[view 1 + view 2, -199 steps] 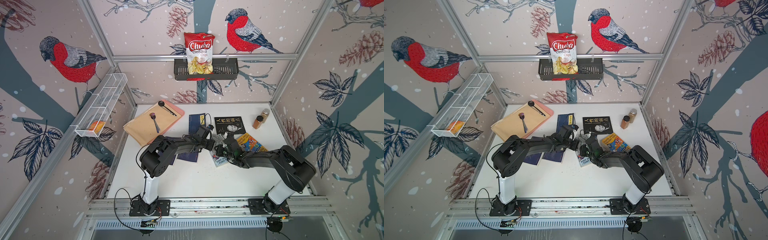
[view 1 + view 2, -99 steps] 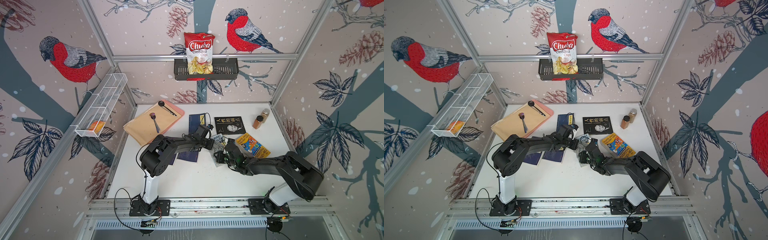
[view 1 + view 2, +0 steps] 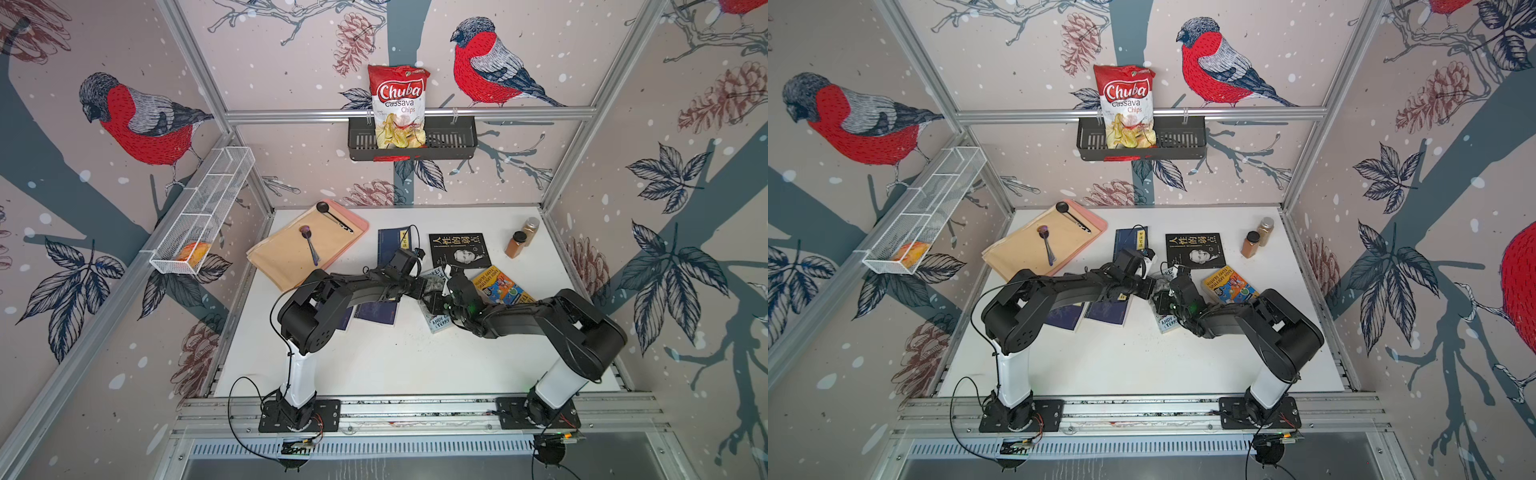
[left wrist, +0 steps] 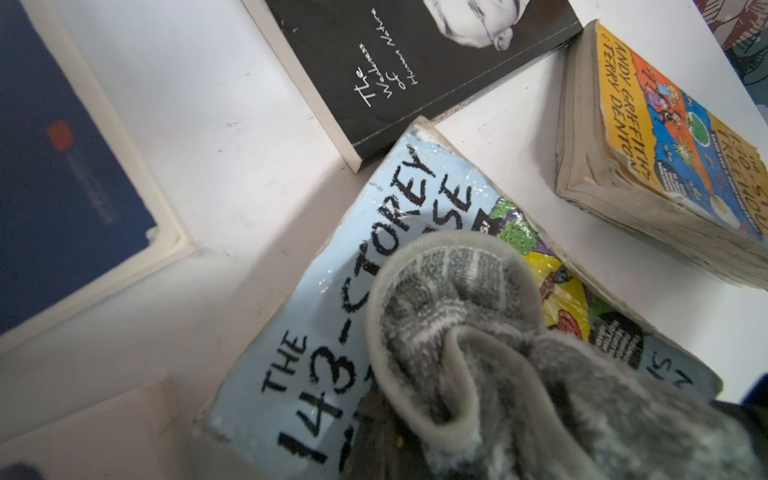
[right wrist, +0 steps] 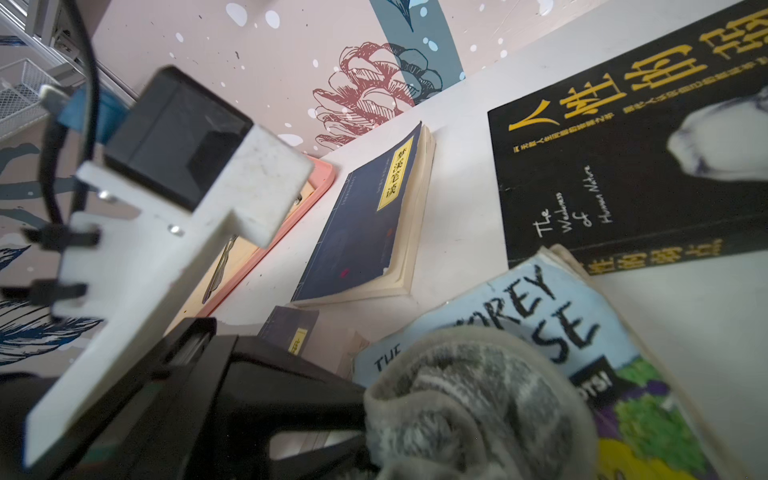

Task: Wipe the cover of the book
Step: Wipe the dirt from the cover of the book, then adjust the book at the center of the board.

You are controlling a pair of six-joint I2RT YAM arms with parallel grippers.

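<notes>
Left wrist view: we are seeing the worn light-blue paperback book [image 4: 332, 316] lying on the white table [image 3: 395, 361], just beside a black paperback [image 4: 415, 62]. Our left gripper [image 5: 353, 428] is pinching a crumpled grey cloth [image 4: 478, 332] on its cover. Our right gripper [image 3: 438, 301] is sitting over the book, and we cannot tell how its jaws stand.

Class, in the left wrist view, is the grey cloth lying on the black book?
No, the grey cloth rests on the light blue book.

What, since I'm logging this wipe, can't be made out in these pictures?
- Light-blue book title: partly covered by the grey cloth, left wrist view.
- Cover beneath the cloth: hidden in every view.
- Dark-blue books: partly under the left arm, top views.
</notes>
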